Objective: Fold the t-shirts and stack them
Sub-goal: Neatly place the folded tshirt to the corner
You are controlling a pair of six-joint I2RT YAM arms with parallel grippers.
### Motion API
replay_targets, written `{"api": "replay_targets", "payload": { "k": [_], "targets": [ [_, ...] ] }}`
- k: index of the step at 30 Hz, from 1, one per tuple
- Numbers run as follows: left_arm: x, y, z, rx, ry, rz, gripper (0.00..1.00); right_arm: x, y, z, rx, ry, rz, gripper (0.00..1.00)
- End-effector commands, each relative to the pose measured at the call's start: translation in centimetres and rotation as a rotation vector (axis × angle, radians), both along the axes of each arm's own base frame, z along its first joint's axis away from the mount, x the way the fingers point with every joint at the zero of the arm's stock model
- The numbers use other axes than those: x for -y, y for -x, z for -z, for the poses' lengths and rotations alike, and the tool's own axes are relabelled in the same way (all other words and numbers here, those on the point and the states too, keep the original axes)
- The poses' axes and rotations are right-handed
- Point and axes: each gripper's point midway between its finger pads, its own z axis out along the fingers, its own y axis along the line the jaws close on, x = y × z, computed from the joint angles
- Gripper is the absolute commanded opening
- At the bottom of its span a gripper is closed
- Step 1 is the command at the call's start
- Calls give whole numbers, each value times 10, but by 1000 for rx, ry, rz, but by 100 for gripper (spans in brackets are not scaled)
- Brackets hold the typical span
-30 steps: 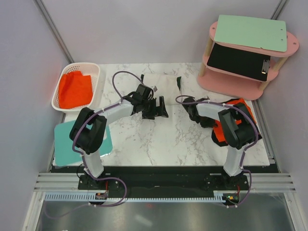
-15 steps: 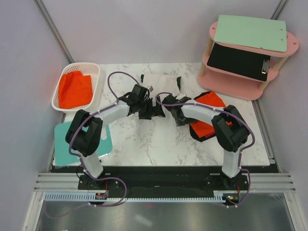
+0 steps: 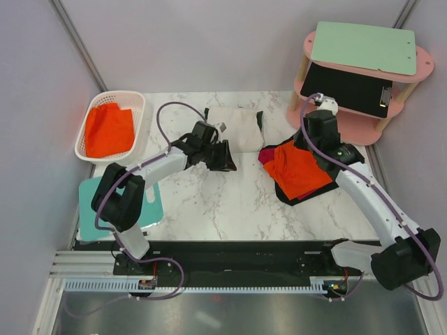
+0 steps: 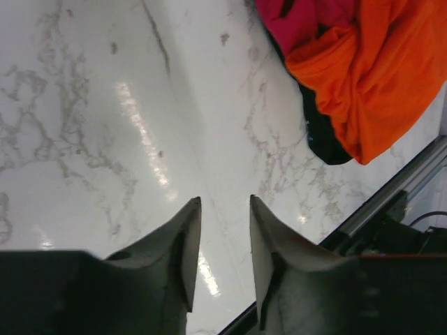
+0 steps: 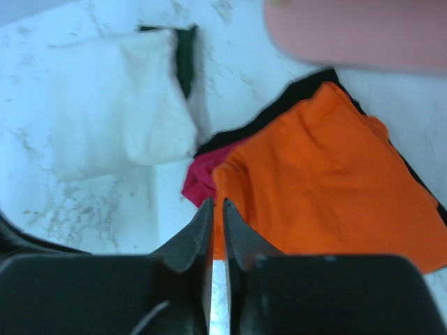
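The folded cream-white t-shirt [image 3: 234, 130] lies at the table's [image 3: 230, 202] far middle, its long axis running left-right, dark green cloth [image 3: 260, 121] showing at its right end. The left pincer [image 4: 225, 244] hangs part open and empty, the right pincer [image 5: 216, 230] nearly closed and empty above the orange shirt [image 3: 300, 169].

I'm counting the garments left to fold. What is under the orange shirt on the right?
Under the orange shirt, magenta cloth shows at its left edge and black cloth along its borders. How many garments lie beneath is hidden.
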Motion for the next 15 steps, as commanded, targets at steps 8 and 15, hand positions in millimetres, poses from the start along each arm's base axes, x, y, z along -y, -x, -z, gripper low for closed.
{"api": "replay_targets", "payload": {
  "k": [8, 15],
  "targets": [
    [143, -1, -78, 163, 189, 258, 2, 64, -14, 127, -245, -35, 81, 0],
    [206, 0, -69, 144, 281, 319, 2, 65, -45, 135, -226, -68, 78, 0]
  ]
}}
